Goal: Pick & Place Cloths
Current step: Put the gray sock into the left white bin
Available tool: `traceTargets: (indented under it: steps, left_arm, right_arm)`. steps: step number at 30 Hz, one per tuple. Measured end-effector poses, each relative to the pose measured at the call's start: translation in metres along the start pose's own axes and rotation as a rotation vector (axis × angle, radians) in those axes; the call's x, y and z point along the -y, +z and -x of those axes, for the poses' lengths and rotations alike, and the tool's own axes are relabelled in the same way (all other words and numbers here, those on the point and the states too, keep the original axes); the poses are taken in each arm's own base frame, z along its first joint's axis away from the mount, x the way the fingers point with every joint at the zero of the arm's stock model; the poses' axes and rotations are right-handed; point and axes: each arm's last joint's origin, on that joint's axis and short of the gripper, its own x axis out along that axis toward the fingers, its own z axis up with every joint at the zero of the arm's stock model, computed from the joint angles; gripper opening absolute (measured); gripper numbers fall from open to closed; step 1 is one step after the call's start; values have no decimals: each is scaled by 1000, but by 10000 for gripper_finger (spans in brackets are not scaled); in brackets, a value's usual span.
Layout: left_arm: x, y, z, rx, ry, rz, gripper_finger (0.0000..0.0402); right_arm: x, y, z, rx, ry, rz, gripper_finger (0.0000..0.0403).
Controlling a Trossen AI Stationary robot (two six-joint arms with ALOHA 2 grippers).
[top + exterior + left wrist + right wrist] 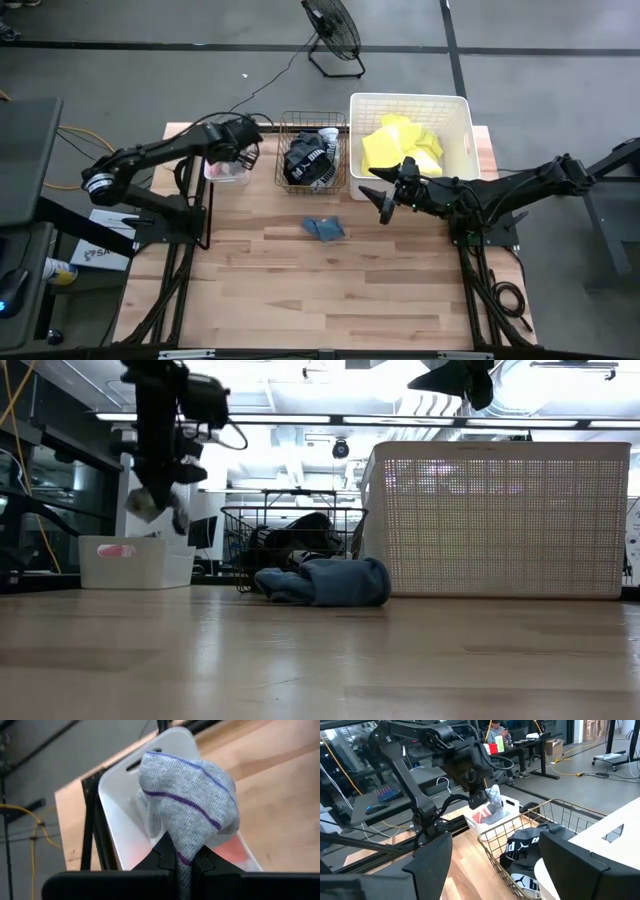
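My left pincer (182, 865) is pressed together on a grey sock with purple stripes (187, 800), which hangs bunched from my fingertips directly above the small white tub (226, 172). A pink-red piece (231, 852) already lies in the bottom of that tub, right under the sock. To do this drop well, I judge I should keep the sock centred over the tub's opening, come down until its loose end is inside the walls, and only then spread my fingers, so the fabric cannot drape over the rim or catch on the handle slot.

My right pincer (384, 203) waits with its fingers spread wide and nothing between them, hovering just off the near wall of the large white perforated tub (455, 110). Below and to its side, on the bare wood, lies the grey-blue cloth (324, 229).

Counting what I can see: one striped sock in my grip, one grey-blue cloth on the table, several dark and white garments with print (308, 160) heaped in the copper wire basket (343, 120) between the two tubs, and a pile of neon-yellow cloths (400, 147) in the large tub; I cannot tell how many pieces make it up. That is two white tubs and one basket.
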Motion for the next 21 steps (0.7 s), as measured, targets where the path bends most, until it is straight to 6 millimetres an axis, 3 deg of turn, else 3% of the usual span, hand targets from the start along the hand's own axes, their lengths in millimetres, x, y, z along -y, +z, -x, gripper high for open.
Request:
traceTargets:
  steps: [9, 21]
  left_arm:
    - [-14, -7, -51, -124, -143, 89, 3]
    - [-29, -27, -89, -221, -217, 167, 3]
  right_arm:
    - [1, 0, 0, 8, -22, -5, 290]
    - [2, 1, 0, 24, -70, -5, 290]
